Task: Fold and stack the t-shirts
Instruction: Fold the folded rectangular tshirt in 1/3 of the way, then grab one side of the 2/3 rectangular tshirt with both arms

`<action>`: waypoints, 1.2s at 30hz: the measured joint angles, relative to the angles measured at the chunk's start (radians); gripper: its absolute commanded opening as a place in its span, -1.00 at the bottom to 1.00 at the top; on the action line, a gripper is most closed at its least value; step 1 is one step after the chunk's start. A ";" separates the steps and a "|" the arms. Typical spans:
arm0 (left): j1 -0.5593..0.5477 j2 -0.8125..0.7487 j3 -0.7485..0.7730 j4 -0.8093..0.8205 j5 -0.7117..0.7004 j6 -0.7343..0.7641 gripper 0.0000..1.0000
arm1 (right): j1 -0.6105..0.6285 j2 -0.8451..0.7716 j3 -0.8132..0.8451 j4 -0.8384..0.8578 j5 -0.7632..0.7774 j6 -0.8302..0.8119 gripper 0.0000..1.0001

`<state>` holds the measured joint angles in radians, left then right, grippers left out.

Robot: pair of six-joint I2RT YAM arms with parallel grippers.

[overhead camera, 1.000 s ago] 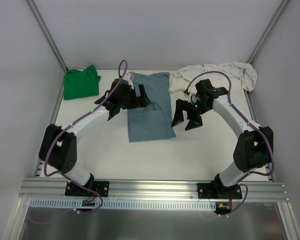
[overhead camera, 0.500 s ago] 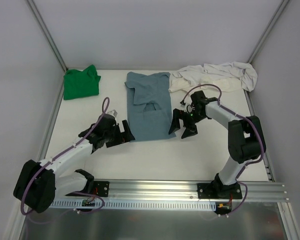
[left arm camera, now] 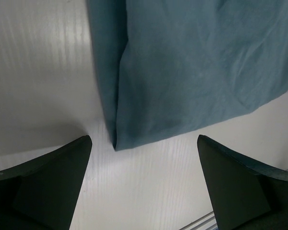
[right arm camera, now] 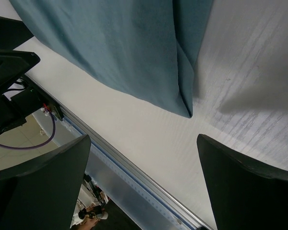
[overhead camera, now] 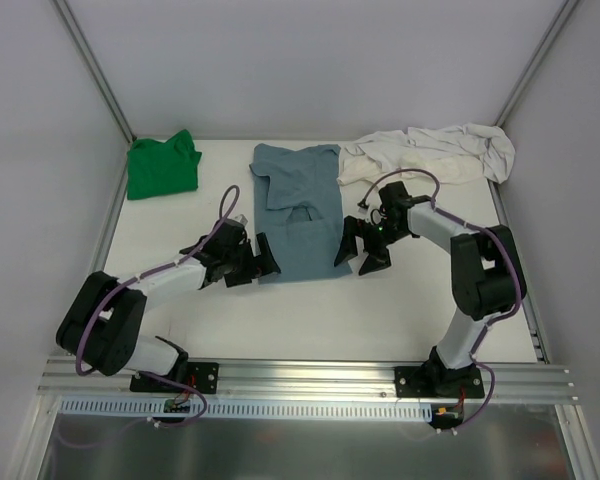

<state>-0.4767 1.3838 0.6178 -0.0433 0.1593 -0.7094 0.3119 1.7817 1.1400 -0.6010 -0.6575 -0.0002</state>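
The slate-blue t-shirt point(overhead camera: 298, 212) lies flat in the middle of the table, sides folded in to a long strip. My left gripper point(overhead camera: 259, 262) is open and empty at its near left corner point(left arm camera: 116, 143). My right gripper point(overhead camera: 365, 254) is open and empty at its near right corner point(right arm camera: 187, 112). In both wrist views the corner lies just ahead of the gap between the fingers, not between them. The green t-shirt point(overhead camera: 162, 165) sits folded at the far left. The cream t-shirt point(overhead camera: 430, 152) lies crumpled at the far right.
White walls and metal frame posts enclose the table point(overhead camera: 310, 320). An aluminium rail point(overhead camera: 310, 378) runs along the near edge under the arm bases.
My left gripper swung from the shirt's upper part down to its near left corner. My right gripper moved in to the near right corner. The shirt's upper part was released and lies flat.
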 measured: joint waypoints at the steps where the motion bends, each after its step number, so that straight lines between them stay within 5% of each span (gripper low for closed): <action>1: 0.000 0.013 0.007 0.014 0.003 0.000 0.91 | 0.000 0.004 0.000 0.003 -0.002 0.003 0.99; 21: 0.000 0.153 0.090 0.136 0.073 -0.006 0.87 | 0.000 0.080 -0.026 0.111 -0.062 0.053 0.99; 27: 0.000 0.154 0.090 0.136 0.076 -0.006 0.83 | 0.013 0.109 -0.022 0.157 -0.109 0.078 0.72; 29: 0.000 0.154 0.090 0.136 0.076 -0.006 0.59 | 0.022 0.123 -0.015 0.167 -0.119 0.084 0.26; 31: 0.000 0.161 0.090 0.133 0.080 -0.005 0.12 | 0.032 0.145 -0.005 0.179 -0.114 0.080 -0.59; 32: 0.000 0.169 0.090 0.134 0.090 -0.005 -0.99 | 0.034 0.160 0.000 0.182 -0.111 0.078 -0.80; 33: 0.000 0.179 0.090 0.134 0.100 -0.005 -1.00 | 0.038 0.177 0.007 0.182 -0.110 0.082 -0.99; 36: 0.000 0.207 0.090 0.137 0.132 0.006 -1.00 | 0.040 0.201 0.016 0.178 -0.111 0.087 -0.99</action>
<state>-0.4770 1.5909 0.7082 0.0933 0.2916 -0.7033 0.3523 1.9827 1.1561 -0.4232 -0.7689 0.0872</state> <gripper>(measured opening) 0.026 0.032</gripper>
